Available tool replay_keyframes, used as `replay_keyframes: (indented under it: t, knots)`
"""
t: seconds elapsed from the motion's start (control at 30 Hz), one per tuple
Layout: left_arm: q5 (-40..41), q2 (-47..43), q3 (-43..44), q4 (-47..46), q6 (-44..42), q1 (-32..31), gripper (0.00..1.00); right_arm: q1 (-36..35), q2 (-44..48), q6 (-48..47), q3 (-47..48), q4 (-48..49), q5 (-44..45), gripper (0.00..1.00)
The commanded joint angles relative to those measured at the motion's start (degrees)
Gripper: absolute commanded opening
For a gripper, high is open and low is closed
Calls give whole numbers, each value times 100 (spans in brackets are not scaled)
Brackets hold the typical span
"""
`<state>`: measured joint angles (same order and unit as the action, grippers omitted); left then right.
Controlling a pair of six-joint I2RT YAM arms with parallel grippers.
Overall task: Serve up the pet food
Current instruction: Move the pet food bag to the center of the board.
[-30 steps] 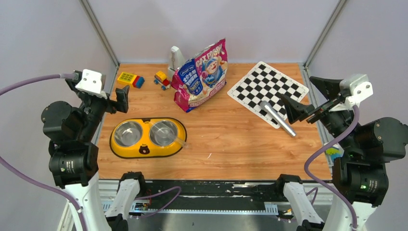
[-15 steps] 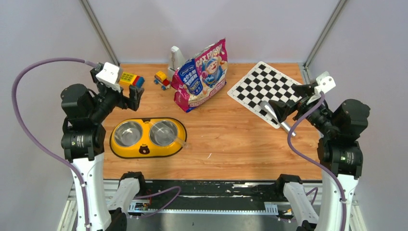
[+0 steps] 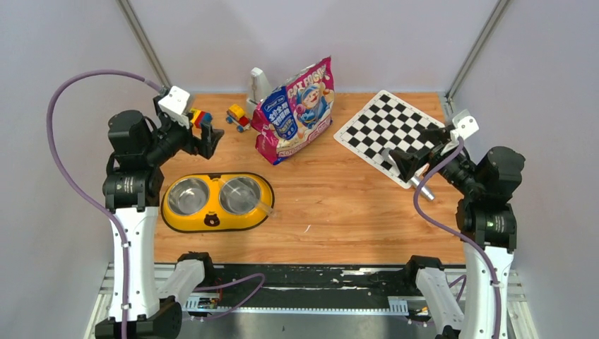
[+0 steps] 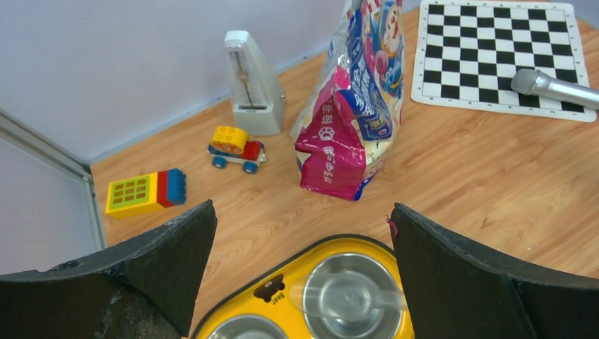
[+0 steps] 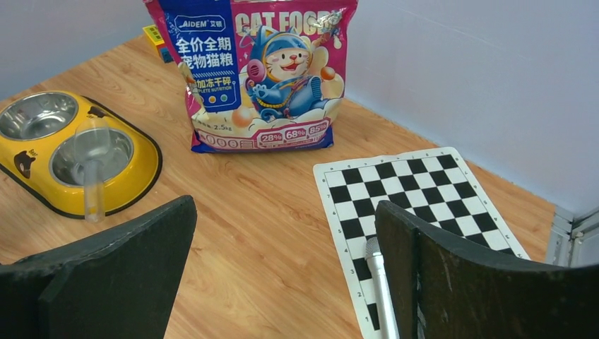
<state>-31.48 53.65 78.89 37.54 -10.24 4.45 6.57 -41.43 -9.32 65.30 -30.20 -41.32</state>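
pet food bag (image 3: pixel 295 113): upright, middle of the bench's far edge
left gripper (image 3: pixel 209 138): fingers spread wide, holding nothing, above the bench's left side
right gripper (image 3: pixel 406 159): fingers spread wide, holding nothing, over the checkerboard (image 3: pixel 381 120) by the right edge
yellow feeder (image 3: pixel 240 222): near-left, clear scoop (image 3: pixel 263 206) in its right bowl

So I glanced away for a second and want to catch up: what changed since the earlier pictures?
Both arms swung inward: the left end effector toward the toy bricks at the back, the right end effector over the checkerboard. Both are open and took hold of nothing. The cat food bag, yellow feeder and scoop stayed put.
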Motion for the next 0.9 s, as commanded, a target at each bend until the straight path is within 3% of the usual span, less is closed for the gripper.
replay_keyframes:
  t: [0.0,0.2,0.37,0.5,0.87]
  knots:
    - [154,81,-179,-168,-175,-108,100,1,192,47,-513,638,-324,100]
    - [316,433,-85,-55,-286,-315,100,-6,116,23,-588,705,-545,100]
    - [1104,885,269,309,-717,-1208,100,-6,52,0,-522,706,-490,100]
    - [1296,1251,555,276,-862,-1654,100,0,168,-124,-722,738,-514,100]
    - [1618,2604,1603,231,-758,-2189,100,2,31,-59,-742,809,-485,100]
